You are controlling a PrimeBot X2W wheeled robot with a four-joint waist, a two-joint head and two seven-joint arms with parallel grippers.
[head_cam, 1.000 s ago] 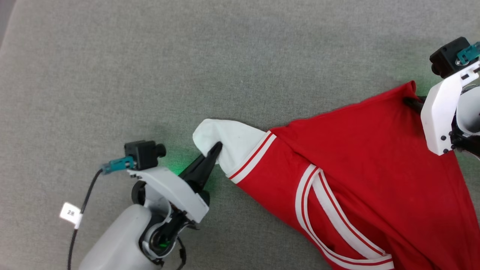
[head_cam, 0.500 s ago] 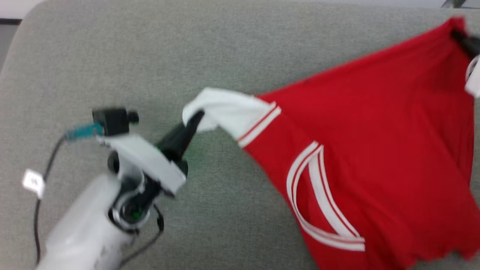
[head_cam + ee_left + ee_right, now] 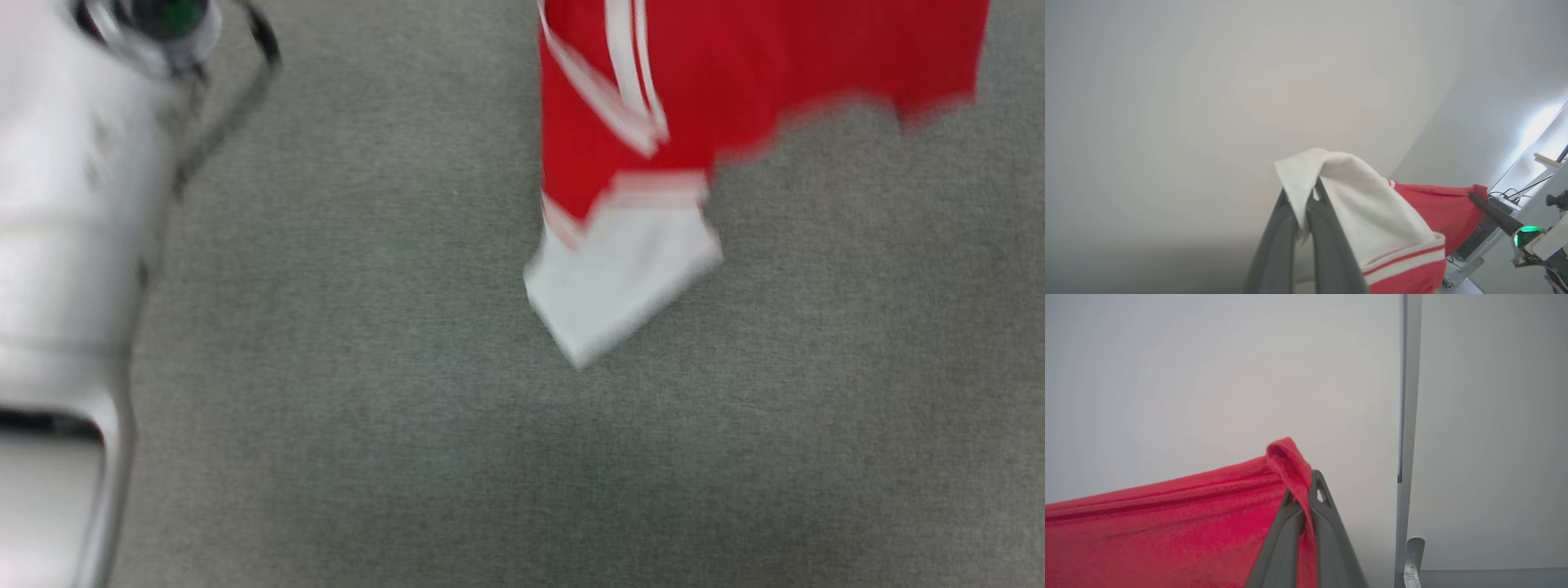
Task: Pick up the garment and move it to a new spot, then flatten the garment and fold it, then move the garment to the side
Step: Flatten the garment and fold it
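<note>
The garment hangs down from the top of the blurred head view, red with white striped trim, one white sleeve dangling lowest above the grey surface. In the left wrist view my left gripper is shut on the other white sleeve, held up against a pale wall. My right gripper is shut on a bunched red corner of the garment, which stretches away to the left. That red corner is also in the left wrist view. My pale left forearm fills the head view's left edge.
A grey padded surface spreads below the hanging shirt. A grey upright post with a metal bracket stands right of my right gripper. Cables and bright light show at the left wrist view's right edge.
Both grippers have risen with the garment, which went from lying stretched on the grey surface to hanging. The head camera has also shifted, so the whole picture differs.
</note>
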